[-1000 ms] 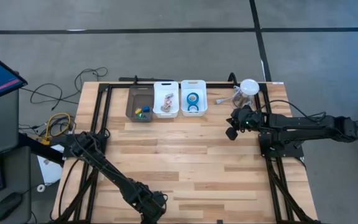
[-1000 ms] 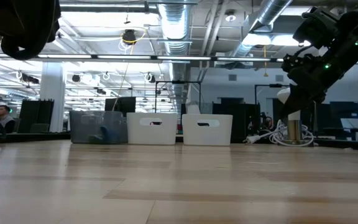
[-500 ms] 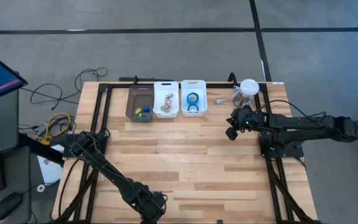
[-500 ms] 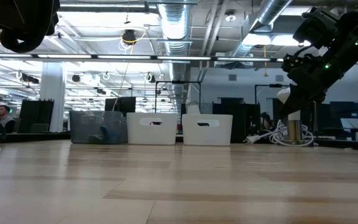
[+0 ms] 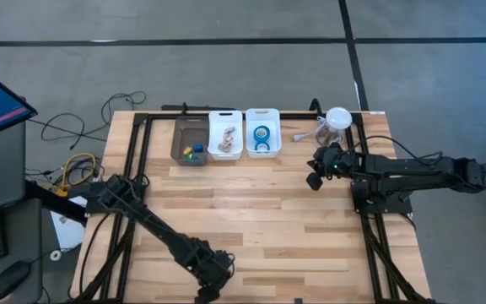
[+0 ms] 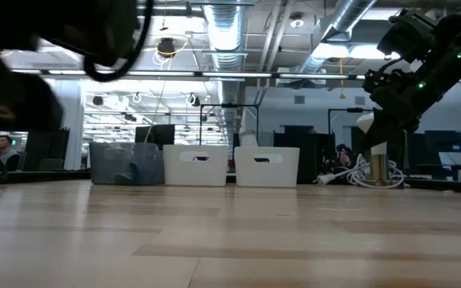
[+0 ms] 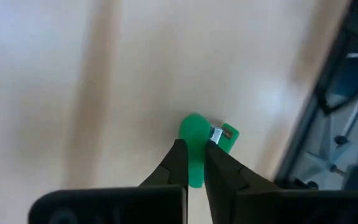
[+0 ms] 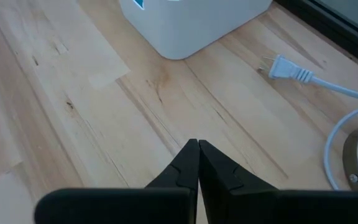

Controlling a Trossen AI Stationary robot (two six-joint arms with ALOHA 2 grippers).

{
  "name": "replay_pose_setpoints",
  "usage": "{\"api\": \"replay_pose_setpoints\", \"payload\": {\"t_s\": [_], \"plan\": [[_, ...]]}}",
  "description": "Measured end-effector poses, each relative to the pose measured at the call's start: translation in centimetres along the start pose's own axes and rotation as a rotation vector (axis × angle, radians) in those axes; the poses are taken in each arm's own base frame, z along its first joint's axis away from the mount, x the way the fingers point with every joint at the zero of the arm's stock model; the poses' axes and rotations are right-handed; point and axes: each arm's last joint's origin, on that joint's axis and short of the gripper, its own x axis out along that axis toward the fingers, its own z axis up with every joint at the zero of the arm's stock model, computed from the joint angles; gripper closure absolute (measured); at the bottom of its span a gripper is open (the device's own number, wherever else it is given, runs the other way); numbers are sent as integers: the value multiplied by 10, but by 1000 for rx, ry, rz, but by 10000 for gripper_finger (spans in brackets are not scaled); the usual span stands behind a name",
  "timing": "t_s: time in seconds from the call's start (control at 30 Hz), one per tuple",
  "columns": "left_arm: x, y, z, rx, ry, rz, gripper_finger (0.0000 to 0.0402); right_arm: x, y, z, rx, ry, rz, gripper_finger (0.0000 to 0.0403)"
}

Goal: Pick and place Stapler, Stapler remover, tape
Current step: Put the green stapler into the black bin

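Left jaws (image 7: pixel 193 163) low at near edge of tabletop (image 5: pixel 251 219), pinched nearly shut on small green item (image 7: pixel 194 144) with metal bit, likely staple remover; held for carry toward bins, by my guess. Tape (image 5: pixel 261 133) sits in right white bin (image 5: pixel 262 115) at far edge; looks sorted. Middle white bin (image 5: pixel 225 135) and grey bin (image 5: pixel 190 139) beside it. Right jaws (image 8: pixel 197 163) closed, empty, hovering near right white bin, waiting. Stapler not discernible.

My left gripper (image 5: pixel 202 295) sits just inside the near table edge. The green object (image 7: pixel 194 138) it pinches is blurred; I can't identify it
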Motion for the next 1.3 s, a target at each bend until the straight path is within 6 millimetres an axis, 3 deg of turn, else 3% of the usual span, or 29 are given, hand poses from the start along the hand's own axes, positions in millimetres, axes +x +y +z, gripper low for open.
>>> {"api": "replay_pose_setpoints", "payload": {"t_s": [0.1, 0.27, 0.53, 0.63, 0.77, 1.07, 1.3], "plan": [[-3, 11, 9, 0, -4, 47, 391, 0, 0, 0, 0, 0, 0, 402], [-29, 39, 20, -14, -92, 253, 391, 0, 0, 0, 0, 0, 1, 402], [-110, 84, 34, -68, -277, 461, 393, 0, 0, 0, 0, 1, 1, 402], [-143, 107, 40, -115, -356, 524, 393, 0, 0, 0, 7, 1, 2, 402], [-170, 144, 43, -179, -423, 584, 394, 0, 0, 0, 12, 1, 3, 402], [-206, 231, 21, -441, -505, 642, 394, 0, 0, 0, 24, 2, 4, 402], [-207, 286, 24, -557, -594, 582, 394, 0, 0, 0, 26, 1, 3, 402]]}}
